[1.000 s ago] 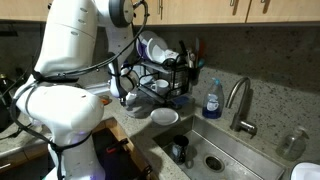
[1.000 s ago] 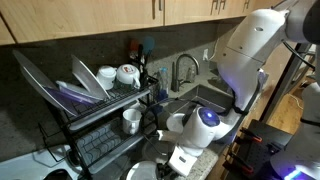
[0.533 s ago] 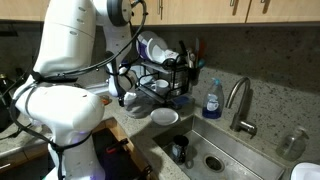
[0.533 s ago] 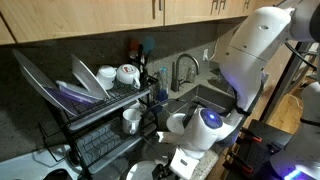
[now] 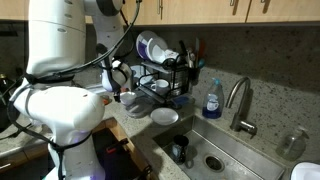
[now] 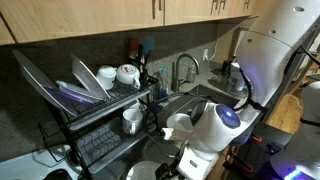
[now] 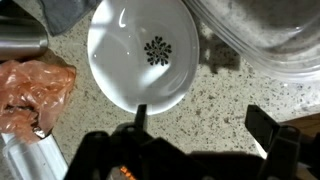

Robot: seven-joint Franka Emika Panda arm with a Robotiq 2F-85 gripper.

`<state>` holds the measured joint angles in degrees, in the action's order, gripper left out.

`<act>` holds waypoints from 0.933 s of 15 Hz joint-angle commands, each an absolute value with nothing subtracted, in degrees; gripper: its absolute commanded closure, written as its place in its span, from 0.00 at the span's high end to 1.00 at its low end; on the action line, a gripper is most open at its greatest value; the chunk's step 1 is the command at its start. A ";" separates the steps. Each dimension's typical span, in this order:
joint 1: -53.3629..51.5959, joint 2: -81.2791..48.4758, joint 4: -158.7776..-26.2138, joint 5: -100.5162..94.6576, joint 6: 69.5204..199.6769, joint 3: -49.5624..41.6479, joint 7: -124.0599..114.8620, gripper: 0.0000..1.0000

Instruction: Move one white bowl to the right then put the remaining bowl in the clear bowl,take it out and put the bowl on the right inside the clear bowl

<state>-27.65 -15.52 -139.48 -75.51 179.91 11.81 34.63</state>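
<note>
In the wrist view the gripper (image 7: 200,118) hangs over the speckled counter (image 7: 225,90) with its jaws wide open and nothing between them. The white bowl (image 7: 140,52) stands free on the counter just in front of one finger, upright, with a small dark pattern in its bottom. The clear bowl (image 7: 265,30) lies just beside it, toward the upper corner of this view. Whether their rims touch I cannot tell, because the see-through edge is hard to follow. An orange bag (image 7: 30,95) lies near the white bowl on its other side. As I judge it, the white bowl is set down and released, and the next grasp must take a bowl by its thin rim. The risks come from this. If a finger comes down on top of the rim and not astride it, the bowl may tip or slide away on the smooth counter. If the approach is a little off, the outer finger may hit the clear bowl and push it, since the two stand so close. The glazed rim is also slippery, so a shallow grip could let the bowl slip out when it is lifted.
</note>
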 commanded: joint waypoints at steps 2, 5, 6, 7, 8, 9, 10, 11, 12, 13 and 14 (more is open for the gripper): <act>-25.44 -8.75 -147.03 -70.21 177.04 15.72 30.06 1.00; -24.95 -5.85 -151.05 -61.22 173.55 17.35 28.54 1.00; -24.95 -4.82 -152.26 -57.54 172.51 18.01 28.67 1.00; -24.90 -3.77 -153.37 -54.26 172.24 18.56 28.99 1.00; -25.01 -2.85 -154.24 -51.04 171.83 19.20 29.08 1.00; -25.01 -2.05 -155.13 -47.48 171.69 19.95 29.62 1.00; -24.80 -1.73 -155.88 -42.68 171.34 20.96 30.55 1.00; -24.82 -1.23 -156.55 -38.05 170.85 21.83 30.74 1.00; -24.75 -1.08 -156.96 -32.33 170.08 22.96 31.63 1.00; -24.69 -0.78 -157.18 -27.05 169.50 23.97 32.54 1.00; -24.94 -0.31 -157.24 -21.87 168.51 25.09 33.41 1.00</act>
<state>-25.42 -3.74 -155.37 -33.06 171.43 22.05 31.61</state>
